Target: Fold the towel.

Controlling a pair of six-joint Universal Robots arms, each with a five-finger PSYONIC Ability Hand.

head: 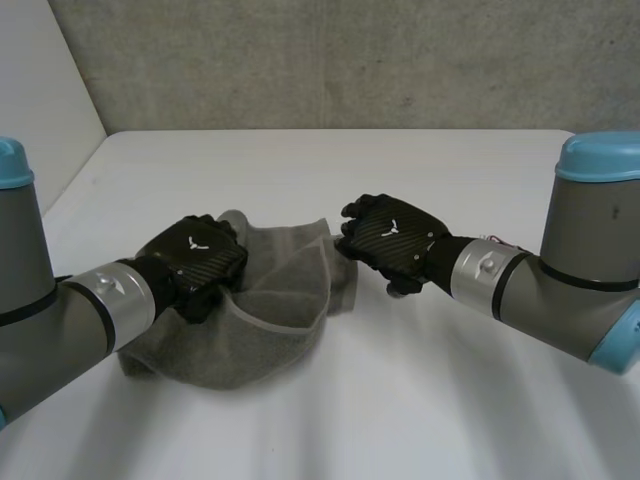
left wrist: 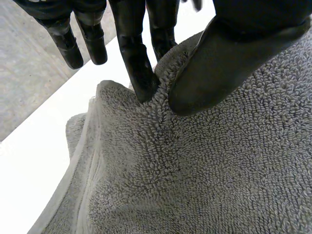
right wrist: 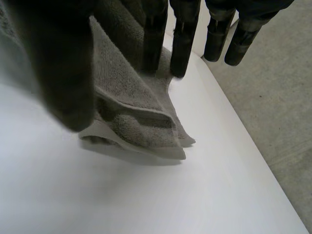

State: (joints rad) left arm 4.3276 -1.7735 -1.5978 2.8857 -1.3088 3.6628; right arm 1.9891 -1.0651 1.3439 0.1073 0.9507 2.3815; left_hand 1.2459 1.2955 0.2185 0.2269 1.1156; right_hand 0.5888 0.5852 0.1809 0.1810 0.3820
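White table (head: 420,390), with a grey concrete wall (head: 350,60) behind it. The left arm (head: 60,320) reaches in from the near left and the right arm (head: 560,275) from the near right.

A grey towel (head: 275,325) sits left of the table's middle. It is bunched into a rounded heap, and its near edge curves along the tabletop. The heap's right end is drawn up toward the right. The terry pile is thick and even. A flat woven band (left wrist: 90,161), paler than the loops, runs beside the hem.

The left hand (head: 195,258) is on top of the heap's left part. It pinches a raised ridge of cloth between the thumb and one finger; the other fingers are straight and off the towel.

The right hand (head: 392,235) grips the towel's right end, thumb on one face and fingers on the other. A doubled corner hangs below the fingertips, close to the tabletop. Cannot tell whether it touches.
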